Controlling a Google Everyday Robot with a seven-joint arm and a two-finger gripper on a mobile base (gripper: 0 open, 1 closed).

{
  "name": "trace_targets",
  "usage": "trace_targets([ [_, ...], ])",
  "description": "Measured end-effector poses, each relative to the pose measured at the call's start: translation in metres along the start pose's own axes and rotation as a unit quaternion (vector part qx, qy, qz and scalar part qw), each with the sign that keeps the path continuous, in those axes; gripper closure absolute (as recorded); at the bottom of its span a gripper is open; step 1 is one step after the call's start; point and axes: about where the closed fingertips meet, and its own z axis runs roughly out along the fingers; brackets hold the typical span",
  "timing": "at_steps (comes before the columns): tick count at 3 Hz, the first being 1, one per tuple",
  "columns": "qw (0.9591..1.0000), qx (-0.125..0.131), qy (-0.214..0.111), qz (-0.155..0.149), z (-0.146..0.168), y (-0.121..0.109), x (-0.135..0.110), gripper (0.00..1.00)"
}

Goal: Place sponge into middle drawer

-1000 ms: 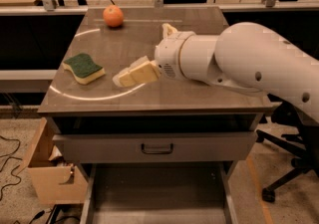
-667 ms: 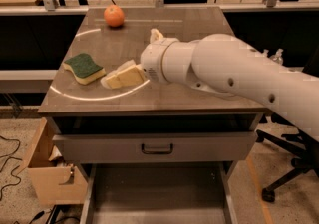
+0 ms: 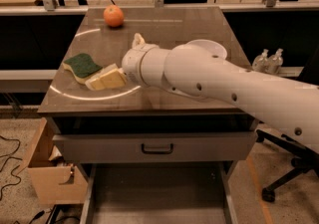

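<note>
**A:** So where was the pale wedge-shaped gripper (image 3: 97,81) spotted?

**B:** It was seen low over the left part of the brown cabinet top (image 3: 169,29), at the end of the thick white arm (image 3: 209,76) that ran off to the right of the view. It was fully open tbh.

**A:** And the thing to be grabbed?

**B:** The wavy-edged sponge with the dark green scouring top and pale yellow foam body (image 3: 82,64) was found flat on the top. It lay just beside the gripper's tip, toward the view's left edge and a touch farther back. Its long axis was laid roughly left-to-right, more or less in line with the gripper. Contact couldn't be confirmed either way, and nothing was seen lifted.

**A:** Drawer?

**B:** The wide shallow grey metal middle drawer (image 3: 154,198) was seen standing open, down below the grey drawer front with the dark bar handle (image 3: 157,147) and well apart from the sponge. Its near end was cut off by the bottom edge. Part of the top was hidden by the arm, and a pale round shape (image 3: 207,48) behind it couldn't be identified.
</note>
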Motion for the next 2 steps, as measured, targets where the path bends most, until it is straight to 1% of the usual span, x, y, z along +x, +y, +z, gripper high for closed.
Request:
trace_targets([
  [1, 0.9997, -0.017, -0.013, 0.009, 0.028, 0.012, -0.003, 0.00],
  [2, 0.9987, -0.039, -0.024, 0.021, 0.055, 0.026, -0.005, 0.00],
])
